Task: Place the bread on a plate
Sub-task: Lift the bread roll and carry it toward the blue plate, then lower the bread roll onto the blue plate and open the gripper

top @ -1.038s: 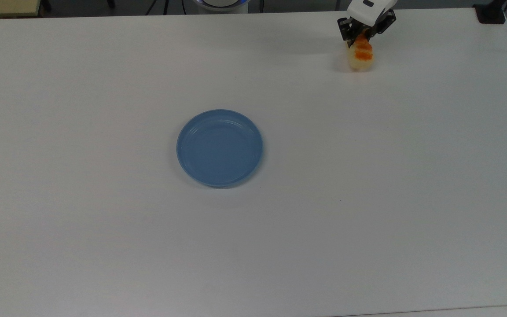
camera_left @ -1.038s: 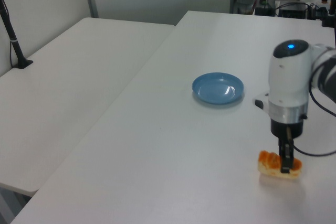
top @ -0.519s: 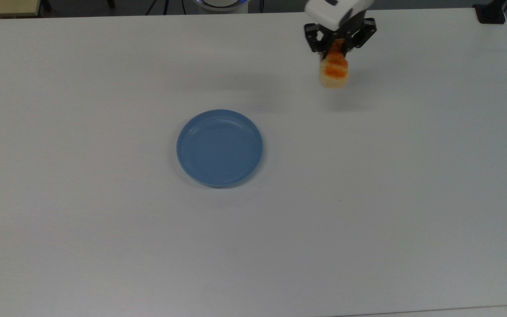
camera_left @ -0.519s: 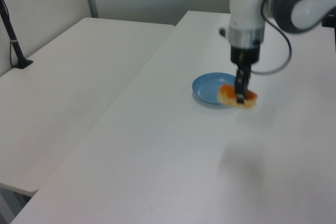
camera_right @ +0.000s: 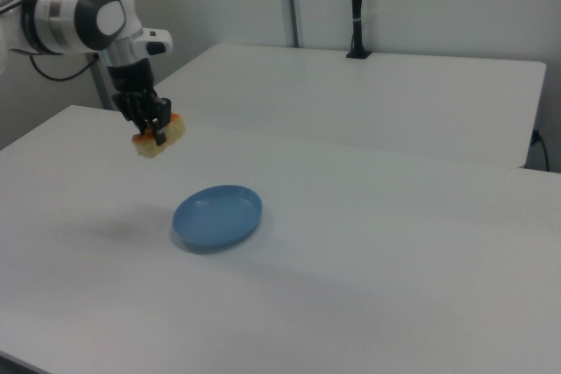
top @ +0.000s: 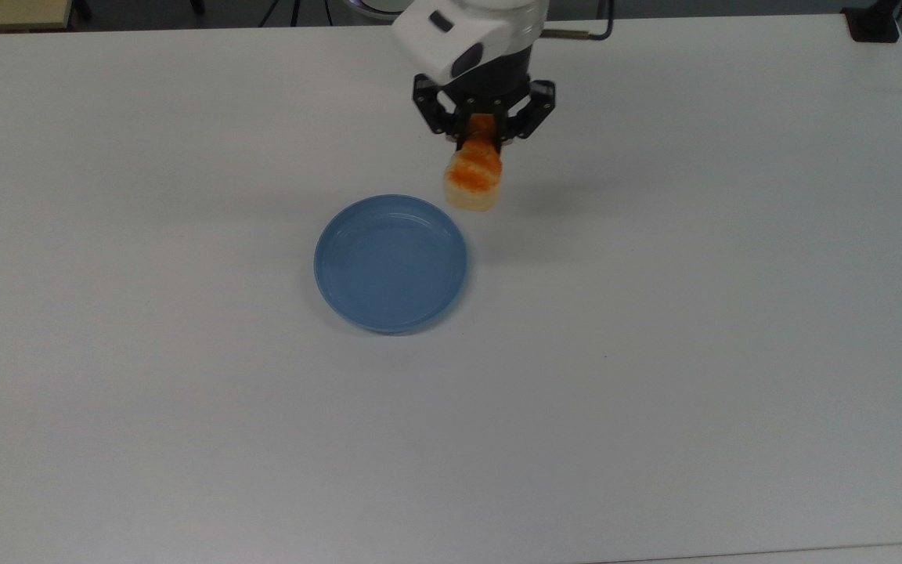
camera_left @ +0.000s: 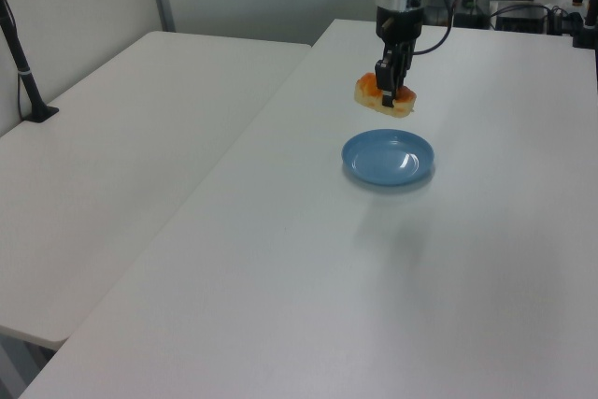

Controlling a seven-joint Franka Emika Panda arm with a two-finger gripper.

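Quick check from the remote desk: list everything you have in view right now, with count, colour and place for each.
bread: one, pale cream sides with an orange-brown top, held in the air above the table, just off the plate's rim toward the top view's upper right.
plate: one, light blue, flat on the table near the middle, nothing on it.
table: one, white, under the plate.
second table: one, white, alongside the first on the left view's left.
black post: one, black, standing at the second table's far edge in the right view.
gripper: one, black fingers on a white arm, shut on the bread.
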